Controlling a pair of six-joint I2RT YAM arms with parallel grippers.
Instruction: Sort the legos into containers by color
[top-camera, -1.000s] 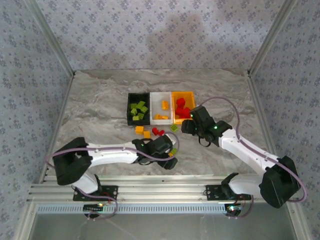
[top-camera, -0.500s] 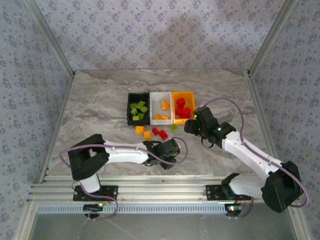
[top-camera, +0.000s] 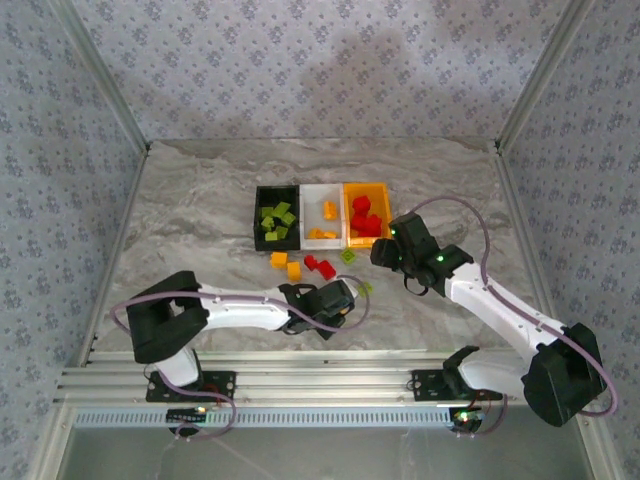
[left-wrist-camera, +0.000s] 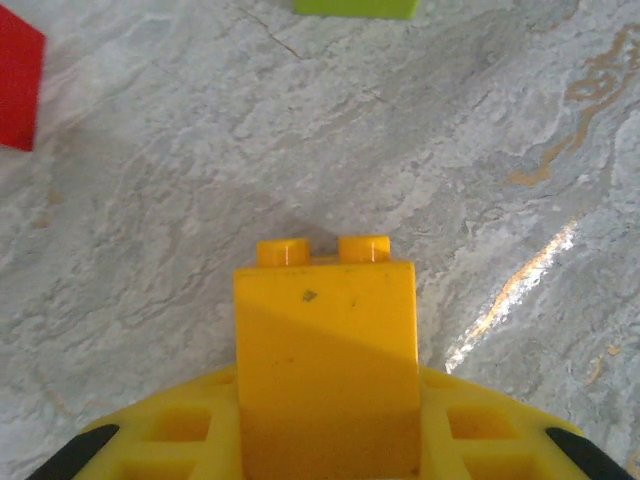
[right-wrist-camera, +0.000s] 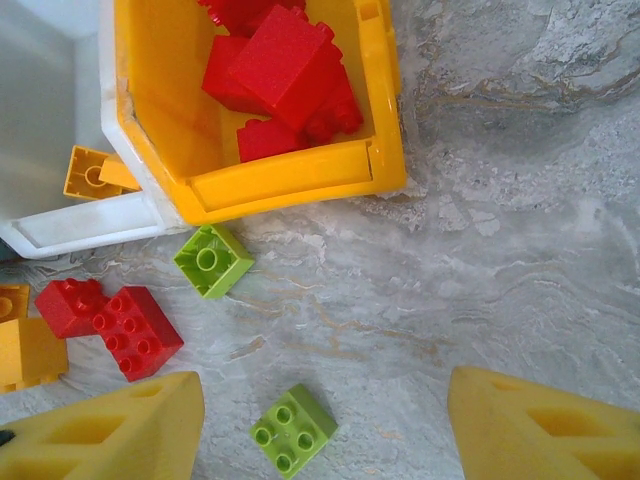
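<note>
My left gripper (top-camera: 337, 300) is shut on a yellow-orange lego (left-wrist-camera: 325, 350), whose studs point away from the camera, low over the marble. My right gripper (right-wrist-camera: 325, 435) stands open above a lime green lego (right-wrist-camera: 293, 430) that lies between its fingers (right-wrist-camera: 110, 430) without touching them. A second green lego (right-wrist-camera: 213, 260) lies upside down beside the orange-yellow container (right-wrist-camera: 160, 90), which holds red legos (right-wrist-camera: 285, 65). Black (top-camera: 257, 215), white (top-camera: 318, 205) and orange-yellow (top-camera: 366, 186) containers stand in a row. Two red legos (right-wrist-camera: 110, 320) and orange ones (top-camera: 286, 264) lie loose in front of them.
The marble table (top-camera: 200, 220) stretches open to the left and behind the containers. Patterned walls and metal frame posts (top-camera: 105, 85) enclose it. The corner of the white container (right-wrist-camera: 70, 225) sits close to my right gripper's left finger.
My left gripper has closed on the yellow-orange lego and its arm has come down a little. My right gripper drifted slightly right and stayed open.
</note>
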